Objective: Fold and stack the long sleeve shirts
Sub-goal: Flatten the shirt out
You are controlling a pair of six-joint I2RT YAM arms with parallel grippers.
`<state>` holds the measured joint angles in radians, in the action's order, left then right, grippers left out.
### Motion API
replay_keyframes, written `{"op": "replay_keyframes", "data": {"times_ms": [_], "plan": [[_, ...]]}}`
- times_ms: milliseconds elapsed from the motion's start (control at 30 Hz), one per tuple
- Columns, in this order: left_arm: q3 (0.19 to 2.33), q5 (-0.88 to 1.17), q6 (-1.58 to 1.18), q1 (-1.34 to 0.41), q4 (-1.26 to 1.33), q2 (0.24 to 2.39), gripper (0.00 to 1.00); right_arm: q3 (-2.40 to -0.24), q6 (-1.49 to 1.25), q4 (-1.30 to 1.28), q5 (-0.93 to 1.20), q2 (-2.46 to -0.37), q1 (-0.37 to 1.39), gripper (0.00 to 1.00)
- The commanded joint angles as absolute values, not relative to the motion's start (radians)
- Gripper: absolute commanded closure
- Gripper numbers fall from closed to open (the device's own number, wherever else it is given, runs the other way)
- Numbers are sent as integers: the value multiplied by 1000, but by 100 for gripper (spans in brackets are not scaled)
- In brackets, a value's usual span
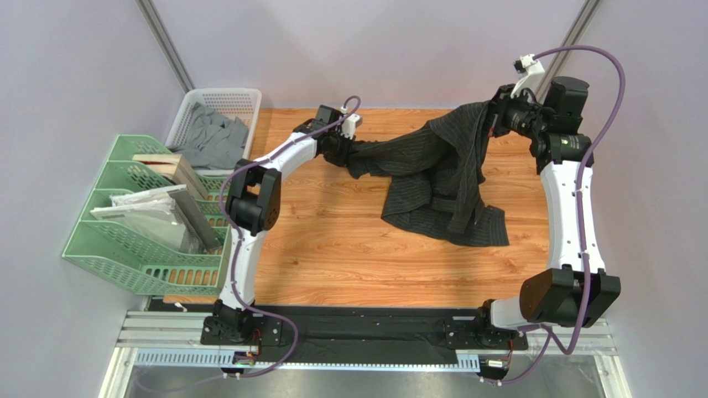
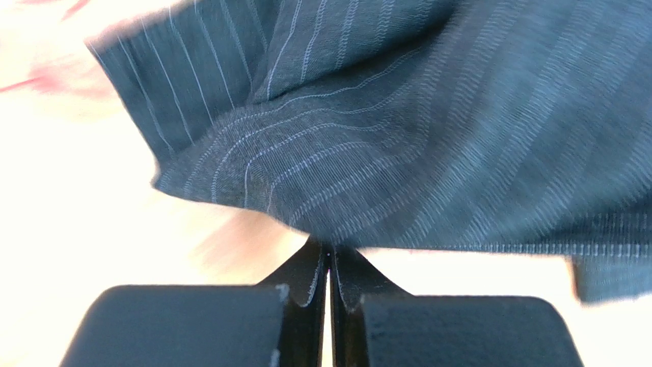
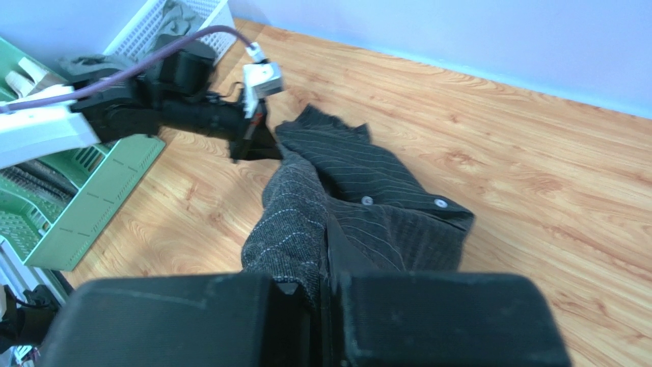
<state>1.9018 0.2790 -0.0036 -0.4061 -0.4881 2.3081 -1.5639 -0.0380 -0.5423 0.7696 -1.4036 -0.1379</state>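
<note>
A charcoal pinstriped long sleeve shirt [image 1: 440,178] hangs crumpled between both grippers over the far right of the table, its lower part resting on the wood. My left gripper [image 1: 341,149] is shut on the shirt's left edge [image 2: 337,191] at the far middle. My right gripper [image 1: 497,116] is shut on a bunched fold of the shirt [image 3: 298,229] at the far right and holds it up. Two buttons show on the cloth [image 3: 398,202] in the right wrist view, and the left gripper [image 3: 252,141] shows there too.
A white basket [image 1: 218,104] with grey clothes [image 1: 208,141] stands at the far left. A green file rack [image 1: 125,224] with papers and a board stands along the left edge. The wooden table [image 1: 332,257] lies bare near the arms.
</note>
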Motion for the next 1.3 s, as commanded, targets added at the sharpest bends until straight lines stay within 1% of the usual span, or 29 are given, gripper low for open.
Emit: {"op": "replay_keyframes", "data": {"times_ms": [0, 33, 100, 133, 200, 233, 267, 333, 400, 500, 633, 700, 833, 933, 967, 1000, 1033, 1067, 1133, 1167, 1267], "plan": [[1907, 285, 259, -367, -668, 1984, 100, -1670, -87, -497, 796, -1348, -227, 100], [1898, 302, 373, -368, -754, 1935, 100, -1689, -97, -497, 822, -1344, -245, 100], [1881, 304, 472, -377, -837, 1796, 100, -1692, -100, -509, 841, -1318, -290, 100], [1847, 289, 556, -383, -892, 1749, 100, -1683, -92, -532, 842, -1307, -298, 100], [1803, 270, 633, -417, -943, 1651, 100, -1620, -62, -552, 845, -1284, -301, 100], [1760, 246, 706, -431, -1001, 1634, 100, -1591, -49, -558, 854, -1266, -301, 100], [1738, 242, 744, -463, -1037, 1622, 100, -1530, -48, -560, 861, -1259, -302, 100], [1669, 198, 800, -500, -1084, 1620, 100, -1474, -31, -564, 867, -1250, -301, 100], [1622, 207, 802, -534, -1081, 1632, 100, -1396, -18, -566, 854, -1249, -299, 100], [1539, 241, 782, -538, -1037, 1670, 100, -1342, 44, -584, 838, -1246, -301, 100], [1344, 215, 747, -523, -850, 1666, 100, -1258, 113, -632, 828, -1218, -302, 100], [1298, 224, 732, -493, -798, 1663, 100, -1226, 141, -641, 834, -1204, -302, 100], [1218, 323, 729, -465, -756, 1658, 99, -1161, 172, -661, 845, -1203, -301, 100], [1174, 408, 698, -465, -750, 1629, 82, -1124, 179, -663, 854, -1201, -301, 100], [1164, 425, 687, -465, -747, 1621, 71, -1114, 181, -663, 854, -1201, -301, 100], [1154, 436, 672, -465, -735, 1605, 64, -1112, 181, -661, 856, -1203, -301, 100], [1128, 436, 626, -466, -698, 1595, 61, -1111, 181, -663, 859, -1203, -301, 100], [1115, 439, 611, -465, -686, 1589, 54, -1109, 179, -661, 859, -1204, -302, 100], [1092, 440, 559, -465, -651, 1572, 52, -1114, 178, -660, 862, -1206, -301, 100], [1086, 443, 545, -465, -646, 1571, 44, -1115, 175, -661, 865, -1206, -301, 100], [1066, 456, 474, -465, -620, 1551, 42, -1123, 175, -660, 865, -1209, -301, 100]]}}
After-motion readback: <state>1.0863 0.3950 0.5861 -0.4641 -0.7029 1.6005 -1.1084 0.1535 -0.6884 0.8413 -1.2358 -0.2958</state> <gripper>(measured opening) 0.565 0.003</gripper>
